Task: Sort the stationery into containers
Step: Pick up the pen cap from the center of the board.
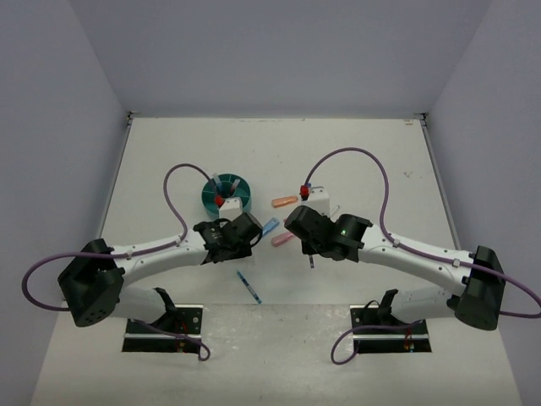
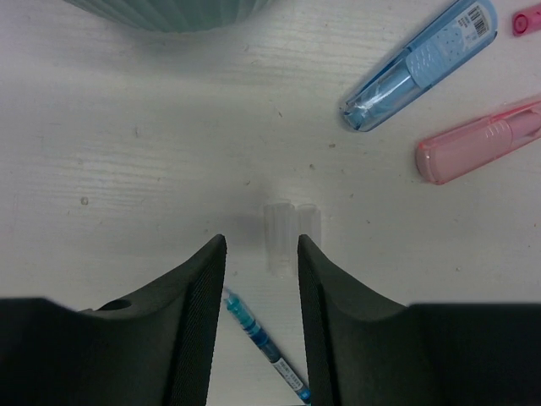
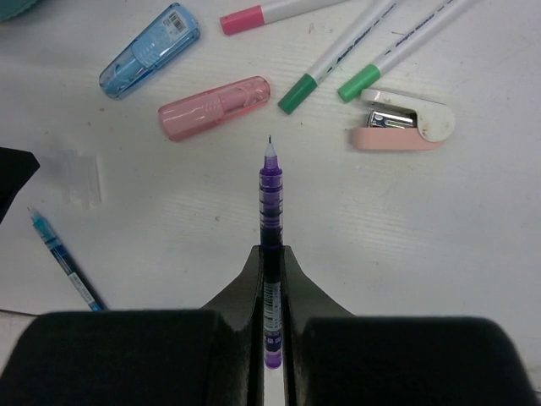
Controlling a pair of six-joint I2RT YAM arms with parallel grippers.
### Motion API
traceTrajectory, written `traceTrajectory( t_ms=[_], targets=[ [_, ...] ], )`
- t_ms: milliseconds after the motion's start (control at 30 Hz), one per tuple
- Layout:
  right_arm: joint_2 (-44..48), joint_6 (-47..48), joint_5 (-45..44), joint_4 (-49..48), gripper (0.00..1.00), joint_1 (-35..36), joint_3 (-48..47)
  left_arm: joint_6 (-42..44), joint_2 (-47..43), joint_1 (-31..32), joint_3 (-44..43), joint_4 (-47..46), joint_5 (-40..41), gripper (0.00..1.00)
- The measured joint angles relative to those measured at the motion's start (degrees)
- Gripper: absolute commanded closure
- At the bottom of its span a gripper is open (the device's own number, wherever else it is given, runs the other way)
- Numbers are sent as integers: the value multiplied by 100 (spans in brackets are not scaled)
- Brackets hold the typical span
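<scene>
Purple pen [image 3: 270,203] sits pinched in the right hand [image 3: 270,252], likely bound next for the organizer [image 1: 209,200]; left hand [image 2: 261,245] hangs spread near clear caps [image 2: 287,233].

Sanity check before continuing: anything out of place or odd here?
Yes: clear pen caps lie loose on the table near the blue pen, not fitted on any pen. The purple pen clamped in the right gripper has its tip bare.
</scene>
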State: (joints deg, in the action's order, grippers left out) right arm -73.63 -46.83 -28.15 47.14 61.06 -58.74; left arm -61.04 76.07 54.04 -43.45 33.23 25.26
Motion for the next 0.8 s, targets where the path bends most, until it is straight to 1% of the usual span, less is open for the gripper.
traceTrajectory(
  t_ms=[167,533,633,700,800],
  targets=[
    [2,0,-90,-3,100,0,0,-90,407,18,-112,-72,-40,62],
    [20,0,-91,-62,100,0,64,-230,886,118,-204,-98,-98,62],
    [26,0,-91,-82,100,0,89,-242,1000,118,-240,-102,-105,68],
    [36,0,-91,-87,100,0,94,-244,1056,118,-246,-104,-111,75],
    [81,0,-91,-98,100,0,100,-248,1098,124,-246,-104,-120,75]
  ],
)
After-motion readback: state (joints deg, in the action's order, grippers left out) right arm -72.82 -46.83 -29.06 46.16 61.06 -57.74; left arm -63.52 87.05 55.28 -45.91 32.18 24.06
